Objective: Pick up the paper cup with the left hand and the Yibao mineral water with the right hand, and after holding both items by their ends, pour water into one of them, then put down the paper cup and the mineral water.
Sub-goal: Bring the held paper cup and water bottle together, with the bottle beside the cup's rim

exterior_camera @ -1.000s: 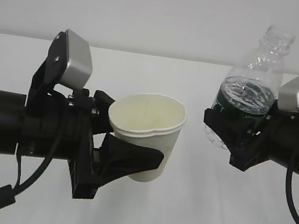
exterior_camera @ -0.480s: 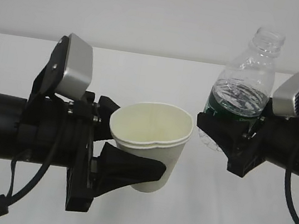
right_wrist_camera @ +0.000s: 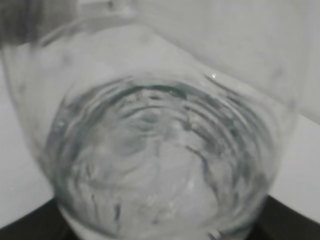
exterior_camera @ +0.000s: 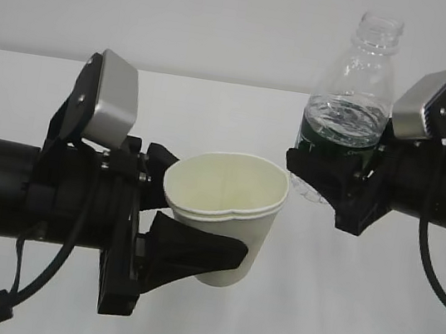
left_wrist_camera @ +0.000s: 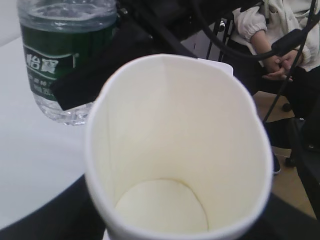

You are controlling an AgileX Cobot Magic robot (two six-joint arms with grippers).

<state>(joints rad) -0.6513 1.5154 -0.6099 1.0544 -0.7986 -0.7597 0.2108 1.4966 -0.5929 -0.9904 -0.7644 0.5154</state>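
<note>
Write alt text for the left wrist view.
An empty white paper cup, seen from above, fills the frame, its rim squeezed slightly oval. Behind it at upper left stands the green-labelled Yibao mineral water, held by a black gripper.

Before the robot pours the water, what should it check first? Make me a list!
1. Cup held by left hand: ok.
2. Bottle held by right hand: ok.
3. Bottle cap off: ok, mouth open.
4. Cup empty and dry inside: ok, left wrist view shows a bare bottom.
5. Bottle mouth over the cup: not ok, bottle stands upright beside the rim.
6. Cup rim round: not ok, squeezed out of shape.
</note>
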